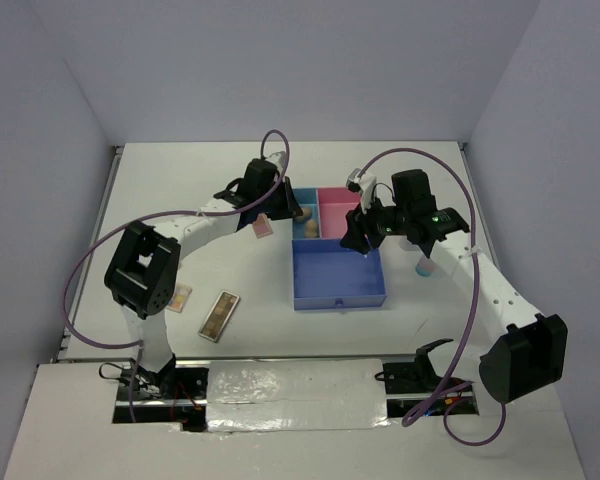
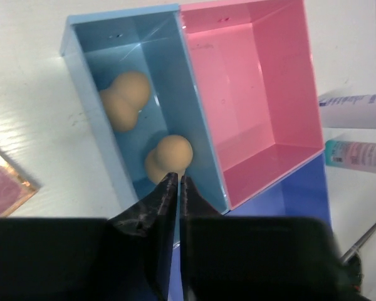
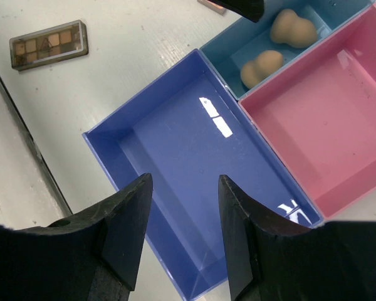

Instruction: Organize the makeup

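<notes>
1. Right fingers (image 3: 128, 219): wide apart, empty, above dark-blue compartment (image 3: 194, 157).
2. Left fingers (image 2: 168, 191): pressed together, empty, over light-blue compartment (image 2: 160, 88) containing two beige sponges (image 2: 125, 99).
3. Brown eyeshadow palette (image 3: 48, 44): flat on worktop (image 3: 131, 37), well apart from both compartments.

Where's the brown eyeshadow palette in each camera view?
Top external: brown palette at lower left, left of the tray.
Left wrist: not in it.
Right wrist: top left corner.
Shared landmark: the light-blue compartment holding two sponges.
</notes>
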`<state>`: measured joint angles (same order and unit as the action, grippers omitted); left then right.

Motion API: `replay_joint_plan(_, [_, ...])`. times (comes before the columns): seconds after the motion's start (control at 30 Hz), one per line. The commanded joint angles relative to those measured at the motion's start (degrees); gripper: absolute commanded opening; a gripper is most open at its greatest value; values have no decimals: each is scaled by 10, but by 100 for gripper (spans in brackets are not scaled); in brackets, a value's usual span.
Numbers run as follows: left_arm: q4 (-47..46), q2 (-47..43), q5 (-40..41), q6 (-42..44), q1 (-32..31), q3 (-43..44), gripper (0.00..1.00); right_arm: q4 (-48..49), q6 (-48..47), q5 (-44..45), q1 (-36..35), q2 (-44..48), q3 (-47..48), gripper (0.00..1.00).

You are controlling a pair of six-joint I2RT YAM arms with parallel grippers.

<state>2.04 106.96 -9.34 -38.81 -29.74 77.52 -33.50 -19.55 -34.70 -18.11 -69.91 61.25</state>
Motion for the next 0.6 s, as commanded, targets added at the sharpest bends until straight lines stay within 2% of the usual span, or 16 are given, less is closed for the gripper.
replay_joint_plan(0.0, [23,-45,26,29,0,8,17,5,-20,-7,2,-9,33,54])
replay_joint_plan(0.07, [47,-73,49,42,3,-4,1,-8,-33,-16,2,-24,50,54])
replay_joint_plan(0.17, [62,-124,77,49,13,-43,0,-28,-42,-27,1,-52,81,54])
replay_joint_plan(0.3, [88,-203,91,39,58,-111,0,-25,-30,-18,-24,-91,111,52])
replay_joint_plan(0.37, [115,-258,108,31,78,-148,7,-24,-25,6,-49,-126,139,53])
replay_joint_plan(0.4, [126,-278,121,26,97,-159,18,-24,-20,26,-61,-143,169,53])
replay_joint_plan(0.47, [168,-342,141,22,114,-184,30,-19,20,39,-92,-196,207,54])
replay_joint_plan(0.5, [184,-364,154,22,128,-190,42,-12,41,45,-102,-217,249,54])
replay_joint_plan(0.57, [229,-424,189,14,141,-199,55,2,115,52,-126,-282,294,54])
